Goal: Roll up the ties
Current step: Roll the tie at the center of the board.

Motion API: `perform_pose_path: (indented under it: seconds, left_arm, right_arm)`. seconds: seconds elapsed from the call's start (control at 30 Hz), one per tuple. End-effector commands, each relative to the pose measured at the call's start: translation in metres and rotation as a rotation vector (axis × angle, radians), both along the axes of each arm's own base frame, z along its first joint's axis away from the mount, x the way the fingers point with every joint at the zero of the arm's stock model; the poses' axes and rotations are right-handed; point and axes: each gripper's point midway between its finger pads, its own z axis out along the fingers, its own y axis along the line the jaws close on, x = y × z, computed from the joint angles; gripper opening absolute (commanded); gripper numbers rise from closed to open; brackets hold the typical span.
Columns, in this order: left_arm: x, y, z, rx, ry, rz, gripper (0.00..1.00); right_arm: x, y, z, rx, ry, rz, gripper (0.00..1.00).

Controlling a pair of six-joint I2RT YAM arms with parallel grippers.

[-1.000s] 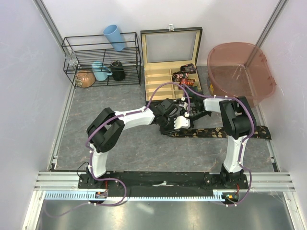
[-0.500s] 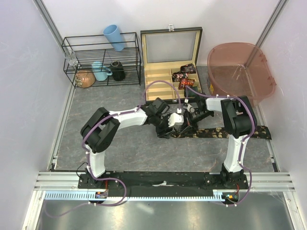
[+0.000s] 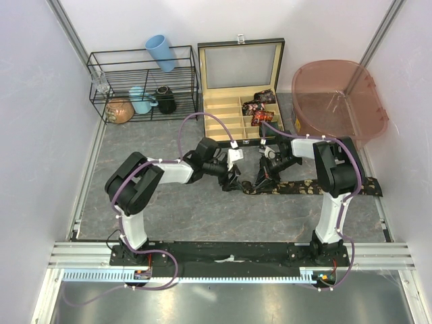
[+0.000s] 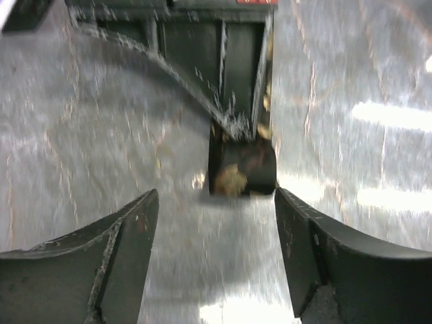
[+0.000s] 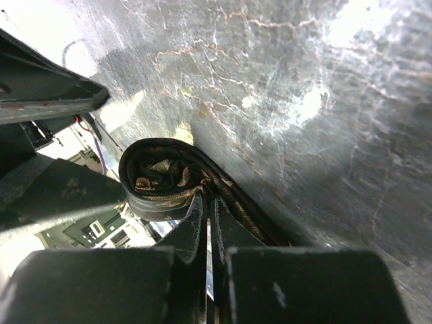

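Note:
A dark tie with tan prints (image 3: 317, 187) lies flat across the table, its left end rolled into a small coil (image 3: 248, 187). My right gripper (image 3: 260, 178) is shut on the fabric at the coil; the right wrist view shows the jaws (image 5: 209, 197) pinching the tie just behind the coil (image 5: 165, 177). My left gripper (image 3: 233, 181) is open and empty, just left of the coil. In the left wrist view the coil (image 4: 241, 169) lies ahead of its spread fingertips (image 4: 216, 201), apart from them. Rolled ties (image 3: 260, 111) sit in the wooden box.
An open wooden compartment box (image 3: 226, 118) stands behind the grippers. A pink plastic tub (image 3: 337, 101) is at the back right. A wire rack (image 3: 142, 84) with mugs and a blue cup stands at the back left.
My left gripper has risen a little, off the tie's coil, and now stands open. My right gripper has stayed shut on the tie at the coil.

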Motion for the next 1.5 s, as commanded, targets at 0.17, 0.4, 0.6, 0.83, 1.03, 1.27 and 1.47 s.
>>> perform_pose_path:
  seconds: [0.17, 0.4, 0.6, 0.83, 1.03, 1.27, 1.47]
  left_arm:
    - [-0.007, -0.029, 0.006, -0.147, 0.082, -0.032, 0.78]
    - [-0.019, -0.03, 0.0, -0.18, 0.121, -0.026, 0.78]
    - [-0.021, -0.03, -0.008, -0.166, 0.113, -0.005, 0.8]
    - [-0.018, -0.047, -0.024, -0.144, 0.088, -0.011, 0.65]
    - [-0.019, -0.045, -0.037, -0.05, 0.02, -0.016, 0.41]
    - [-0.019, -0.016, -0.046, 0.174, -0.089, -0.019, 0.25]
    - [-0.01, 0.001, -0.051, 0.337, -0.123, -0.014, 0.24]
  right_arm:
    - [0.003, -0.042, -0.047, -0.271, -0.09, 0.03, 0.0]
    - [0.004, -0.042, -0.051, -0.285, -0.082, 0.013, 0.0]
    - [0.002, -0.041, -0.05, -0.275, -0.081, 0.016, 0.0]
    - [0.001, -0.036, -0.052, -0.246, -0.067, 0.006, 0.0]
    - [0.006, -0.029, -0.052, -0.213, -0.071, -0.016, 0.0]
    - [0.035, -0.014, -0.048, -0.166, -0.124, -0.045, 0.0]
    - [0.04, -0.002, -0.03, -0.107, -0.126, -0.028, 0.09]
